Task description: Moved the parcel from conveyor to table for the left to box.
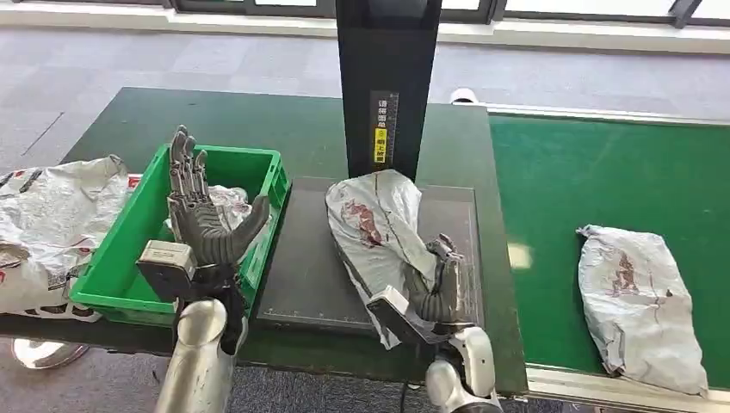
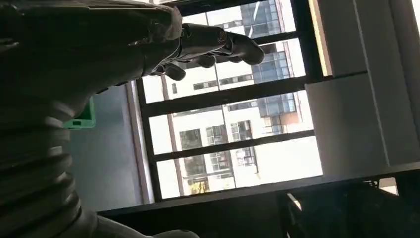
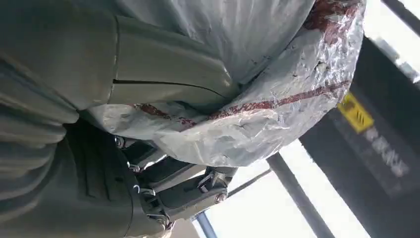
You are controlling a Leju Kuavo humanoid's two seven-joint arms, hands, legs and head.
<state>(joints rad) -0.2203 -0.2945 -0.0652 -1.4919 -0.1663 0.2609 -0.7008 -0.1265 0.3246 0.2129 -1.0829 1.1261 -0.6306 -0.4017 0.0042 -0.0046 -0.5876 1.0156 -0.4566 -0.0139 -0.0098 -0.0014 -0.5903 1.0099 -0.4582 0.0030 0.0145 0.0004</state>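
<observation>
The right hand point(image 1: 437, 288) gripped the crumpled silver plastic parcel with red print point(image 1: 379, 224) from below, over the dark flat mat point(image 1: 301, 267) near the front edge of the green desk point(image 1: 284, 129). The left hand point(image 1: 202, 215) stood upright with fingers spread, holding nothing, above the green plastic crate point(image 1: 129, 258). Beyond the parcel rose a black post point(image 1: 383, 86). To the right hand's right, well apart, a second silver parcel point(image 1: 641, 305) lay on the open green conveyor belt point(image 1: 603, 172).

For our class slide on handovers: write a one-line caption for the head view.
Right robot hand holds a grey parcel over the black pad; left robot hand open above the green crate.
</observation>
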